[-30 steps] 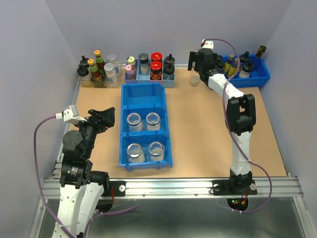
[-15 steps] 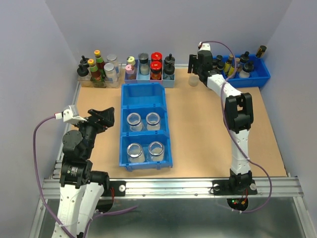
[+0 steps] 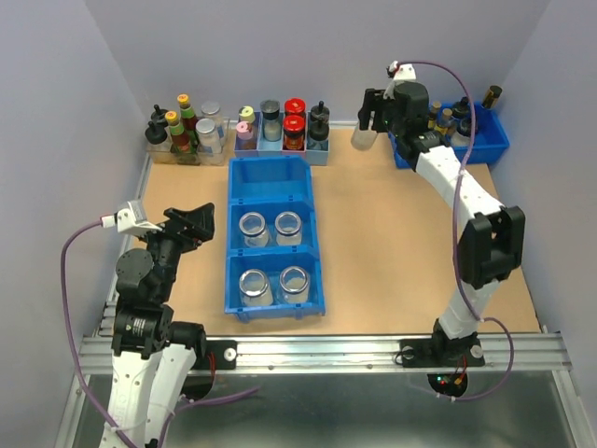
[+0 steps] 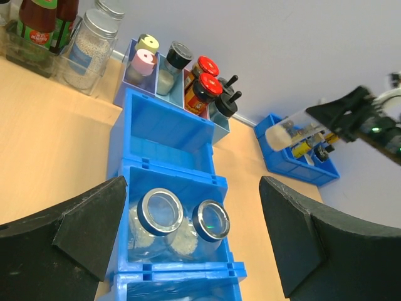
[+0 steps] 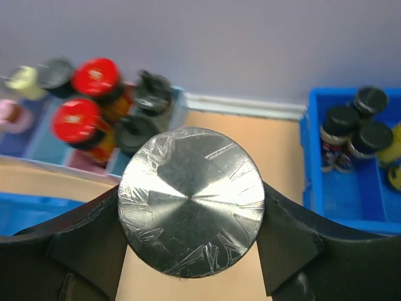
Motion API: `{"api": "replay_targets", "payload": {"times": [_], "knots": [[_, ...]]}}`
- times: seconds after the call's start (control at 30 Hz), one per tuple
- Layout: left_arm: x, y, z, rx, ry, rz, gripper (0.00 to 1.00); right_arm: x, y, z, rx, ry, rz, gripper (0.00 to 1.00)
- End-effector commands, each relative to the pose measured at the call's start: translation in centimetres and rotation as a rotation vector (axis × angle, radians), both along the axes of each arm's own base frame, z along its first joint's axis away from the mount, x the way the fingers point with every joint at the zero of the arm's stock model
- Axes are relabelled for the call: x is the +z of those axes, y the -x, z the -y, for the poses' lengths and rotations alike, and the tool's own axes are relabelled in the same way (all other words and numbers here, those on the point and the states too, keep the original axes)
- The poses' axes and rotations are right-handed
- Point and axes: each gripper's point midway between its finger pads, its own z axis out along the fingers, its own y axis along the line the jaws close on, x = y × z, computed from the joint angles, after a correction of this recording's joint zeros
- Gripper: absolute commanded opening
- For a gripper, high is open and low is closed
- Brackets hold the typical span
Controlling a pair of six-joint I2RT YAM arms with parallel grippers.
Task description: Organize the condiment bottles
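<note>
1. The desk [image 3: 373, 243]: nothing sitting on it has budged in the last second, apart from one thing at the back right.
2. The right arm is the big change. Its elbow has swung out to the right and the wrist has come up.
3. The blue bin [image 3: 272, 177] looks the same as before. Four clear jars [image 3: 253, 227] are in it, two in the middle compartment and two in the near one, and the far compartment has none.
4. My left hand [image 4: 191, 213] is still parked just left of the bin, fingers spread wide and holding nothing.
5. My right hand [image 3: 373, 119] is pinching the fifth jar [image 3: 364, 139].
   - Half a second ago that jar stood on the desk beside the small blue tray [image 3: 494, 145].
   - Now it's up in the air at the back, between the tray and the row of red-lidded spice jars [image 5: 84, 110].
   - So I'd call the pickup done. What's left is the carry to the bin, most likely into the far compartment.
6. The jar's flat silver lid [image 5: 191, 200] fills the right wrist view. It has a crinkly, film-like sheen, and a finger is pressed in on each side.
7. I can't read any writing.
   - The dark bottles [image 5: 341, 122] in the tray have yellow labels, but they're too small to make out.
   - The sauce bottles [image 4: 37, 25] have a green label, cut off at the edge of the view.
</note>
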Motion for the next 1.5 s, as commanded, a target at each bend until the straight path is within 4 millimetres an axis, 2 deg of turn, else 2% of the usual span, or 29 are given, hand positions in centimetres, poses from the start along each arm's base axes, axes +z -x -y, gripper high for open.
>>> {"api": "replay_targets", "payload": {"times": [0.0,0.03,0.1,0.13,0.2,0.23,0.27,0.3,0.4,0.47,0.5,0.53,0.6,0.63,0.77,0.87,0.9,0.93,1.0,1.13,1.2,1.23,1.33,1.47], "knots": [[2.9,0.8,0.0,-0.005,0.002,0.09,0.99,7.5,4.0,-6.2,0.232,-0.098,0.173,0.0],[3.0,1.0,0.0,-0.008,0.004,0.095,0.99,7.4,5.3,-8.1,0.279,-0.103,0.166,0.0],[3.0,1.1,0.0,-0.008,0.004,0.096,0.99,7.7,6.6,-10.3,0.346,-0.112,0.167,0.0],[2.9,1.1,0.0,-0.008,0.003,0.093,0.99,7.9,7.6,-12.2,0.389,-0.119,0.168,0.0],[3.0,1.3,-0.1,-0.007,0.004,0.095,0.99,7.7,8.3,-14.2,0.43,-0.121,0.164,0.0],[2.9,1.4,-0.1,-0.007,0.004,0.095,0.99,8.3,8.8,-15.6,0.455,-0.132,0.171,0.0],[3.0,1.5,-0.1,-0.005,0.004,0.099,0.99,8.3,9.0,-16.4,0.475,-0.135,0.173,0.0],[3.0,1.6,-0.2,-0.002,0.005,0.099,0.99,7.6,9.1,-17.4,0.498,-0.141,0.155,0.0],[3.1,1.9,-0.3,0.004,0.004,0.105,0.99,7.8,9.9,-20.1,0.537,-0.129,0.17,0.0],[3.1,2.0,-0.4,0.009,0.003,0.11,0.99,6.6,10.3,-22.4,0.573,-0.121,0.155,0.0],[3.1,2.0,-0.4,0.009,0.003,0.108,0.99,7.2,10.2,-22.9,0.576,-0.123,0.17,0.0],[3.0,2.0,-0.4,0.009,0.002,0.107,0.99,5.9,10.2,-24.2,0.59,-0.101,0.159,0.0],[3.0,2.1,-0.4,0.009,0.002,0.107,0.99,6.1,10.0,-25.2,0.592,-0.093,0.173,0.0],[3.0,2.1,-0.4,0.009,0.002,0.107,0.99,4.8,9.7,-26.1,0.6,-0.08,0.16,0.01],[3.0,2.2,-0.6,0.015,-0.001,0.11,0.99,3.1,8.9,-28.0,0.622,-0.078,0.142,0.0],[2.8,2.2,-0.6,0.017,-0.003,0.107,0.99,2.9,8.9,-29.4,0.662,-0.085,0.145,0.0],[2.8,2.2,-0.6,0.019,-0.002,0.109,0.99,1.6,8.7,-30.0,0.672,-0.076,0.13,0.0],[2.7,2.2,-0.6,0.017,-0.001,0.107,0.99,1.8,8.8,-30.7,0.688,-0.072,0.143,0.0],[2.6,2.1,-0.6,0.017,0.0,0.106,0.99,0.3,8.9,-31.9,0.717,-0.051,0.133,0.0],[2.6,2.1,-0.5,0.014,0.003,0.107,0.99,-1.0,9.1,-33.8,0.734,0.023,0.164,0.0],[2.7,2.1,-0.5,0.014,0.003,0.107,0.99,-1.2,8.8,-34.2,0.728,0.037,0.171,0.0],[2.7,2.1,-0.6,0.015,0.003,0.107,0.99,-2.2,8.8,-34.6,0.734,0.057,0.16,0.0],[2.5,2.0,-0.5,0.014,0.005,0.105,0.99,-3.5,8.8,-35.1,0.742,0.087,0.149,0.0],[2.4,1.9,-0.5,0.013,0.006,0.104,0.99,-4.3,8.8,-35.5,0.754,0.096,0.139,0.0]]}}
